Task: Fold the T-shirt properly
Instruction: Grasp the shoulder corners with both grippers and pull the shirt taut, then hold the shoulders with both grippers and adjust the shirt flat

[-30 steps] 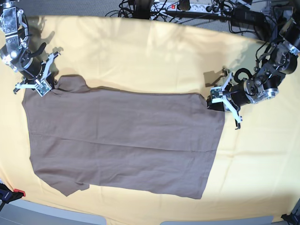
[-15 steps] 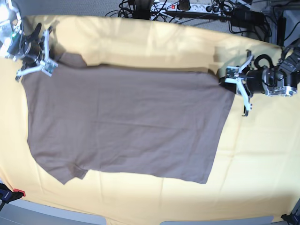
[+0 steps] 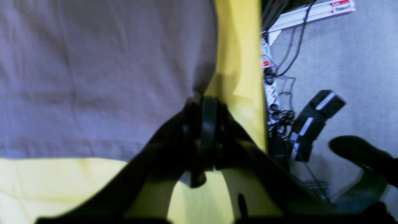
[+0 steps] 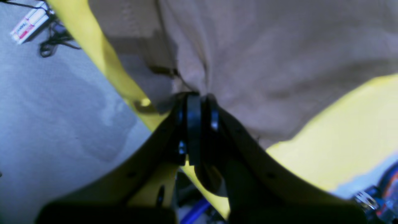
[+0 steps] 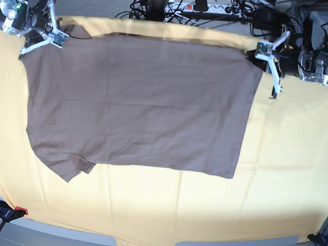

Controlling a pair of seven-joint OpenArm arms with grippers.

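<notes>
In the left wrist view, our left gripper (image 3: 205,124) is closed tight on a corner of the T-shirt (image 3: 93,68), and the brown fabric spreads away from the jaws over the yellow cloth (image 3: 62,183); to do this step well, we think this arm should keep the pinch firm and pull evenly, so the edge stays straight and does not slip out. Beyond the far edge of the counter we see a power strip (image 3: 270,90) with cables and a black adapter (image 3: 314,121) on the grey floor, and these could catch the arm if it swings too far out. In the right wrist view, our right gripper (image 4: 194,124) is also clamped on a bunch of the T-shirt (image 4: 279,56), where the fabric gathers into a small pleat just above the jaws; we judge that both arms must move together at the same height, otherwise the thin cloth will wrinkle. A small label (image 4: 29,21) is stuck on a white bar beside the yellow cloth (image 4: 342,137). In the base view, the T-shirt's far side is held up in the air and reaches up to the far edge of the counter, with the right gripper (image 5: 42,32) at the far left corner and the left gripper (image 5: 269,56) near the far right corner. Nothing lies on the yellow cloth (image 5: 287,179) toward the near edge, so a fold toward us seems free.
</notes>
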